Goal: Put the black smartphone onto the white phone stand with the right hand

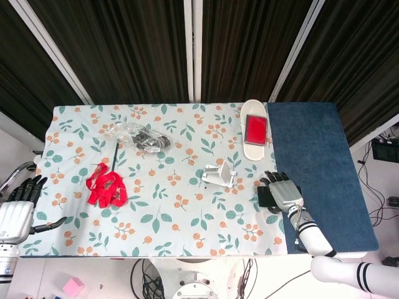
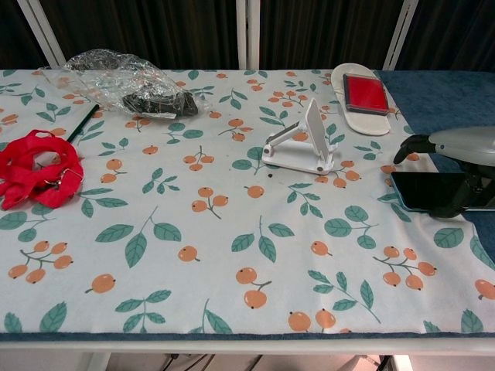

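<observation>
The black smartphone (image 1: 264, 197) (image 2: 421, 191) lies flat at the right edge of the floral cloth, screen up. My right hand (image 1: 282, 190) (image 2: 462, 158) hovers over its right half with fingers spread. In the chest view some dark fingers (image 2: 464, 199) reach down to the phone's surface, and no grip shows. The white phone stand (image 1: 219, 175) (image 2: 303, 144) stands empty a short way left of the phone. My left hand (image 1: 19, 209) hangs open off the table's left front corner, seen only in the head view.
A white oval tray (image 1: 254, 151) (image 2: 349, 114) with a red box stands behind the phone. Red straps (image 1: 106, 187) (image 2: 35, 174), a crumpled plastic bag (image 1: 140, 137) (image 2: 124, 81) and a thin black stick (image 1: 116, 153) lie at the left. Blue cloth (image 1: 318, 162) covers the right end.
</observation>
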